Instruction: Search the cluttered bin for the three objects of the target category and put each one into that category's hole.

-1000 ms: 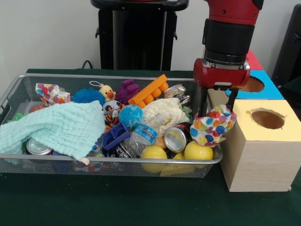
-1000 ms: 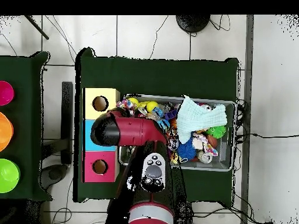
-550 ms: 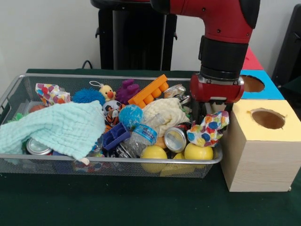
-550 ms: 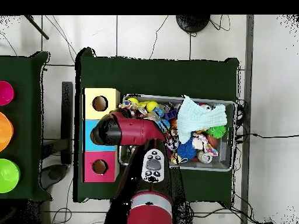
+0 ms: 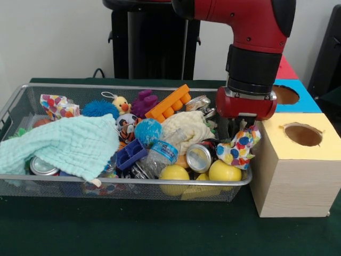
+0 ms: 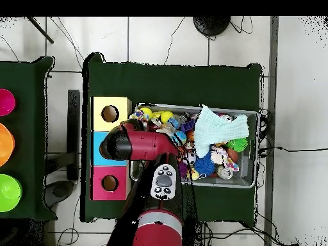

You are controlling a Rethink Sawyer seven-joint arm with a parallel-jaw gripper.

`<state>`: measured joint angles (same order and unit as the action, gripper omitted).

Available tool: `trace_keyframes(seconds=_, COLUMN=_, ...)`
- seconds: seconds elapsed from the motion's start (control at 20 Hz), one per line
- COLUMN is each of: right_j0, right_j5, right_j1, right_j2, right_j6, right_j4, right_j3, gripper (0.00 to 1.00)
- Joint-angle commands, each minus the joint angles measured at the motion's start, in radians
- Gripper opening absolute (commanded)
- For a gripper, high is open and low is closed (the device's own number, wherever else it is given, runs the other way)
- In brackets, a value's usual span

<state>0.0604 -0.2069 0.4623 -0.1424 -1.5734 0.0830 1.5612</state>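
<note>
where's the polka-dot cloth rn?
Front view: the polka-dot cloth hangs under the gripper at the bin's right end, above a yellow ball and beside the yellow-topped box.

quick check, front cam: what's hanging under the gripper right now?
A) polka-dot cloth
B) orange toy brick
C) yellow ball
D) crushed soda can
A: the polka-dot cloth hangs bunched right under the gripper, at the bin's end nearest the yellow box; the can, orange brick and yellow ball all lie in the bin.
</note>
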Motion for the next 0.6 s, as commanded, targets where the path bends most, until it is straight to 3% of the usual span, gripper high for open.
trace_keyframes(seconds=0.05, right_j0=0.02, right_j5=-0.064, right_j1=-0.064, right_j2=0.063, right_j6=-0.217, right_j4=0.06, right_j3=-0.014, gripper=0.0)
trace_keyframes(seconds=0.35, right_j0=-0.003, right_j5=-0.062, right_j1=-0.017, right_j2=0.088, right_j6=-0.199, right_j4=0.055, right_j3=0.032, gripper=0.0)
trace_keyframes(seconds=0.6, right_j0=-0.009, right_j5=-0.224, right_j1=0.144, right_j2=0.083, right_j6=-0.169, right_j4=0.061, right_j3=0.092, gripper=0.0)
